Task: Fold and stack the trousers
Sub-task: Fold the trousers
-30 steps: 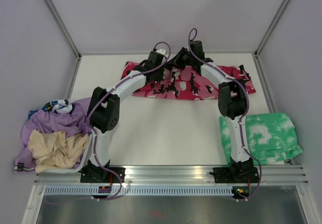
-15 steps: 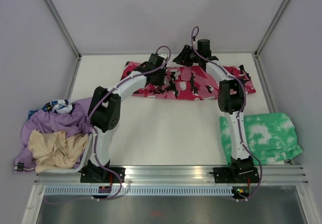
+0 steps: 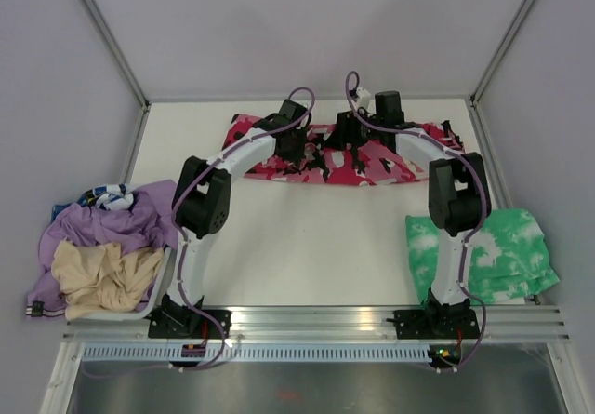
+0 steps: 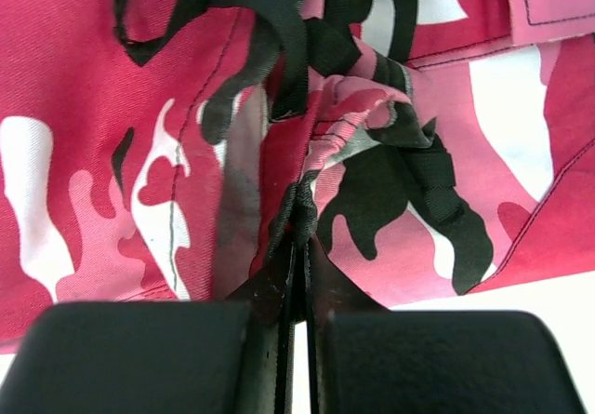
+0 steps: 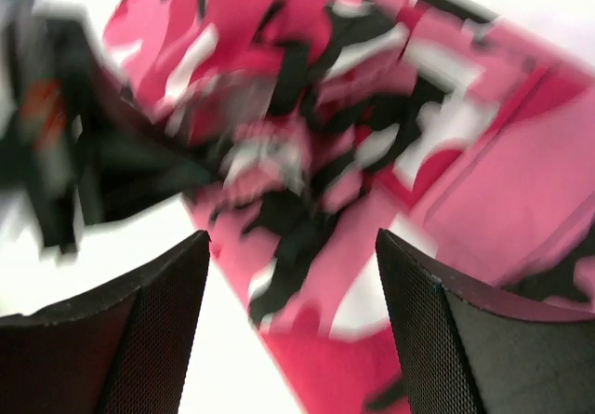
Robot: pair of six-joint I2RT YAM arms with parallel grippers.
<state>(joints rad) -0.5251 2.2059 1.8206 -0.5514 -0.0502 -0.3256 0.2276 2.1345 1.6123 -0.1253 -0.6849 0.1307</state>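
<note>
We are at the folding step. The trousers (image 3: 372, 167) lie spread across the far side of the counter (image 3: 307, 237). Our left pincer (image 4: 299, 247) is clamped tight on a bunched ridge of their cloth. Our right pincer (image 5: 291, 237) hangs over them, jaws wide apart and apparently holding nothing, though that view is blurred. Next, we judge, the right must take its own pinch of cloth so both can carry the fold over.
</note>
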